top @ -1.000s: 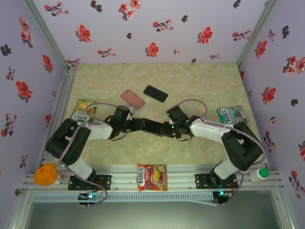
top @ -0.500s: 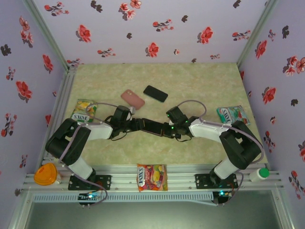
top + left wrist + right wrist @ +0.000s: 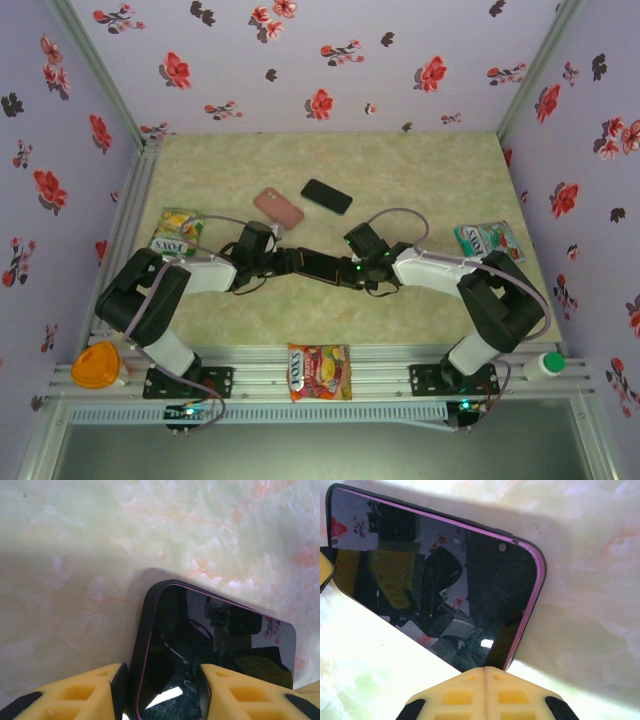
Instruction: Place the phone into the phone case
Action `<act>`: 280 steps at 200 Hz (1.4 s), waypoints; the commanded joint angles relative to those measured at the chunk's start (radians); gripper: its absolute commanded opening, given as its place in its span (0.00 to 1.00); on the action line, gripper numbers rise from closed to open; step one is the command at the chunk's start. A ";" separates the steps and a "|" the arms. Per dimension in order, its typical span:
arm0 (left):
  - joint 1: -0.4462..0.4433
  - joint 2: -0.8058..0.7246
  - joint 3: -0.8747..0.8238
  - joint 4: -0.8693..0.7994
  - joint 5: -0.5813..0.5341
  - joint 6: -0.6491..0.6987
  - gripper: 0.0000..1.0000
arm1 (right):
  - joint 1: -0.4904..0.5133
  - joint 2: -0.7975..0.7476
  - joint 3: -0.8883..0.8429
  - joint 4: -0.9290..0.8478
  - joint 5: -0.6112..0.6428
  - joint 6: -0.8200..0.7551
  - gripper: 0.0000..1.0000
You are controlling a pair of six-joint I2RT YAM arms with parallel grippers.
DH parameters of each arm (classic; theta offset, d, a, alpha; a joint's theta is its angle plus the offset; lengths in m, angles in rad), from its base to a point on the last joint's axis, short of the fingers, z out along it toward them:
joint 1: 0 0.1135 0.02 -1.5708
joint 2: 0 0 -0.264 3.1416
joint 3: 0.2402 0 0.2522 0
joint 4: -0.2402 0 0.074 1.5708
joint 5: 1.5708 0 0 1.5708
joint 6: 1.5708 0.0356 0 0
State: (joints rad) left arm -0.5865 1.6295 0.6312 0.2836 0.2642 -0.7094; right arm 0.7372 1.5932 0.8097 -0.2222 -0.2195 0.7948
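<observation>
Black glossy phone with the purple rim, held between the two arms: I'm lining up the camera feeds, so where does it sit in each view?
Top external: black glossy phone with the purple rim, mid-table, bridging left gripper and right gripper.
Left wrist: phone lower right, near end between yellow fingers.
Right wrist: phone upper left, above shut fingertips.
Shared landmark: pale green marbled tabletop.

Setting: robot test booth, a lab rig rather than a lived-in room.
Enclosure: walls [image 3: 330,60] papered lilac with red flowers, on three sides.
Near edge: aluminium rail [image 3: 390,378] with bolted arm bases [image 3: 187,381].
Surface: marbled tabletop [image 3: 400,170].
</observation>
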 commanded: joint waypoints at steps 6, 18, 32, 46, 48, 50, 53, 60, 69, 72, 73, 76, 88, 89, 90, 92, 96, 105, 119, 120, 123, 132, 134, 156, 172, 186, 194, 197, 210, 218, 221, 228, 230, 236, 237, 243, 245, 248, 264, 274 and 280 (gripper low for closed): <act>-0.009 -0.010 0.002 -0.009 0.005 -0.013 0.45 | 0.034 0.090 0.004 -0.073 0.058 -0.008 0.00; -0.010 -0.008 0.002 -0.009 0.006 -0.012 0.45 | 0.037 0.105 0.012 -0.089 0.066 -0.007 0.00; -0.009 -0.007 0.003 -0.009 0.007 -0.012 0.45 | 0.040 0.122 0.018 -0.103 0.070 -0.006 0.00; -0.009 -0.005 0.003 -0.009 0.008 -0.012 0.45 | 0.039 0.133 0.019 -0.112 0.073 -0.003 0.00; -0.009 -0.005 0.004 -0.010 0.008 -0.012 0.45 | 0.040 0.135 0.020 -0.113 0.073 -0.003 0.00; -0.009 -0.005 0.005 -0.010 0.008 -0.011 0.45 | 0.040 0.137 0.020 -0.115 0.073 -0.003 0.00; -0.009 -0.004 0.004 -0.010 0.008 -0.012 0.45 | 0.040 0.140 0.020 -0.117 0.072 -0.003 0.00; -0.009 -0.003 0.005 -0.011 0.010 -0.012 0.45 | 0.041 0.145 0.023 -0.123 0.074 -0.003 0.00; -0.009 -0.001 0.006 -0.009 0.011 -0.011 0.45 | 0.042 0.152 0.025 -0.129 0.075 -0.004 0.00; -0.009 0.000 0.007 -0.009 0.011 -0.011 0.45 | 0.041 0.154 0.025 -0.130 0.077 -0.005 0.00; -0.009 0.000 0.007 -0.008 0.011 -0.011 0.45 | 0.041 0.155 0.025 -0.132 0.077 -0.005 0.00; -0.009 0.000 0.007 -0.009 0.011 -0.012 0.45 | 0.041 0.157 0.025 -0.133 0.077 -0.005 0.00; -0.009 0.003 0.008 -0.009 0.011 -0.012 0.45 | 0.043 0.165 0.026 -0.136 0.080 -0.003 0.00; -0.009 0.003 0.008 -0.009 0.011 -0.012 0.45 | 0.043 0.165 0.025 -0.136 0.080 -0.003 0.00; -0.009 0.003 0.008 -0.009 0.011 -0.011 0.45 | 0.043 0.167 0.024 -0.136 0.079 -0.003 0.00; -0.009 0.003 0.007 -0.009 0.011 -0.011 0.45 | 0.044 0.169 0.025 -0.137 0.079 -0.002 0.00; -0.009 0.004 0.009 -0.009 0.012 -0.012 0.45 | 0.043 0.172 0.026 -0.138 0.080 -0.002 0.00; -0.009 0.004 0.010 -0.009 0.013 -0.012 0.45 | 0.043 0.178 0.025 -0.139 0.081 0.001 0.00; -0.009 0.007 0.012 -0.009 0.014 -0.011 0.45 | 0.042 0.190 0.030 -0.145 0.081 0.001 0.00; -0.009 0.007 0.012 -0.009 0.014 -0.011 0.45 | 0.043 0.190 0.031 -0.145 0.081 0.001 0.00; -0.009 0.007 0.013 -0.009 0.014 -0.012 0.45 | 0.042 0.193 0.031 -0.146 0.080 0.001 0.00; -0.009 0.009 0.015 -0.009 0.015 -0.011 0.45 | 0.043 0.201 0.034 -0.147 0.080 0.000 0.00; -0.009 0.010 0.015 -0.009 0.016 -0.010 0.45 | 0.043 0.203 0.035 -0.147 0.080 0.000 0.00; -0.010 0.013 0.019 -0.011 0.016 -0.012 0.45 | 0.043 0.216 0.036 -0.147 0.079 0.000 0.00; -0.009 0.016 0.021 -0.011 0.017 -0.012 0.45 | 0.042 0.218 0.037 -0.147 0.078 0.000 0.00; -0.009 0.017 0.021 -0.012 0.019 -0.013 0.45 | 0.042 0.219 0.036 -0.152 0.080 0.000 0.00; -0.009 0.016 0.021 -0.012 0.018 -0.016 0.45 | 0.043 0.218 0.034 -0.153 0.083 0.000 0.00; -0.009 0.016 0.022 -0.012 0.018 -0.016 0.45 | 0.044 0.217 0.034 -0.152 0.083 0.000 0.00; -0.009 0.014 0.022 -0.015 0.018 -0.018 0.45 | 0.042 0.219 0.034 -0.155 0.086 0.000 0.00; -0.009 0.013 0.027 -0.018 0.017 -0.021 0.45 | 0.043 0.220 0.037 -0.157 0.086 -0.001 0.00; -0.010 0.013 0.029 -0.020 0.017 -0.020 0.45 | 0.042 0.221 0.036 -0.158 0.086 -0.002 0.00; -0.009 0.016 0.032 -0.023 0.017 -0.020 0.45 | 0.043 0.226 0.037 -0.161 0.086 -0.006 0.00; -0.009 0.016 0.032 -0.023 0.017 -0.019 0.45 | 0.044 0.227 0.037 -0.161 0.086 -0.006 0.00; -0.009 0.018 0.033 -0.023 0.017 -0.018 0.45 | 0.044 0.232 0.037 -0.161 0.087 -0.010 0.00; -0.009 0.018 0.033 -0.023 0.018 -0.018 0.45 | 0.043 0.233 0.037 -0.162 0.088 -0.010 0.00; -0.009 0.021 0.036 -0.025 0.017 -0.014 0.45 | 0.042 0.239 0.039 -0.163 0.090 -0.014 0.00; -0.009 0.022 0.037 -0.026 0.016 -0.013 0.45 | 0.042 0.240 0.039 -0.163 0.092 -0.016 0.00; -0.009 0.023 0.040 -0.028 0.015 -0.013 0.45 | 0.043 0.243 0.040 -0.163 0.092 -0.018 0.00; -0.009 0.029 0.044 -0.031 0.012 -0.020 0.45 | 0.043 0.256 0.045 -0.164 0.091 -0.022 0.00; -0.009 0.033 0.047 -0.030 0.012 -0.022 0.45 | 0.043 0.264 0.052 -0.164 0.089 -0.026 0.00; -0.009 0.036 0.050 -0.033 0.011 -0.021 0.45 | 0.042 0.268 0.054 -0.167 0.089 -0.029 0.00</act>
State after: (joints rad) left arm -0.5861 1.6371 0.6502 0.2546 0.2573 -0.7128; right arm 0.7555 1.6905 0.9329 -0.3687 -0.1867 0.7906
